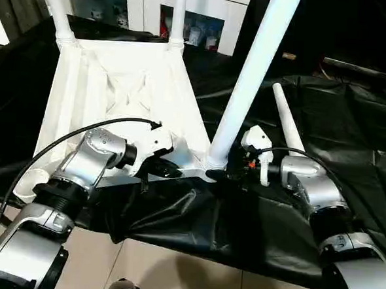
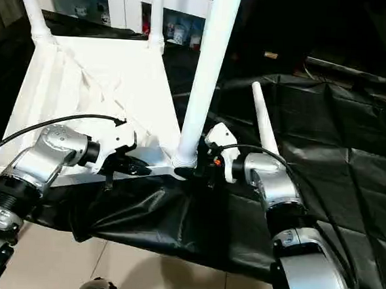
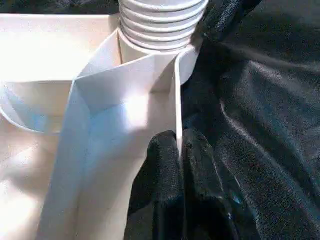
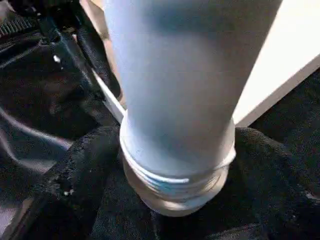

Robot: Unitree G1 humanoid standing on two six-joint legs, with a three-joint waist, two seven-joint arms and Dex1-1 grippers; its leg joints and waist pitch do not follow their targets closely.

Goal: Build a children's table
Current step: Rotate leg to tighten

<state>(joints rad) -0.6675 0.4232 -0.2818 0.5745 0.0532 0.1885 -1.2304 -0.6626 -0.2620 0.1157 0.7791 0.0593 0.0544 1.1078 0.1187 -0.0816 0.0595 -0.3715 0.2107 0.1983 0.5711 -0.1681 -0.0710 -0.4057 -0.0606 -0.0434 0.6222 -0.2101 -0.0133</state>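
Note:
The white table top (image 1: 118,87) lies underside up on a black cloth. Two tube legs (image 1: 57,8) (image 1: 178,16) stand in its far corner sockets. A third leg (image 1: 249,76) rises tilted from the near right socket. In the right wrist view its threaded base (image 4: 175,185) sits between my black fingers (image 4: 82,165). My right gripper (image 1: 234,172) is shut on this leg just above the socket. My left gripper (image 1: 162,169) pinches the top's thin near rim wall (image 3: 176,100) beside that socket. A fourth leg (image 1: 288,117) lies loose on the cloth to the right.
The black cloth (image 1: 339,107) covers the work surface and hangs over its near edge above a tiled floor (image 1: 172,268). A white cabinet with glass doors (image 1: 207,14) stands behind. A black cable (image 1: 82,128) arcs over my left forearm.

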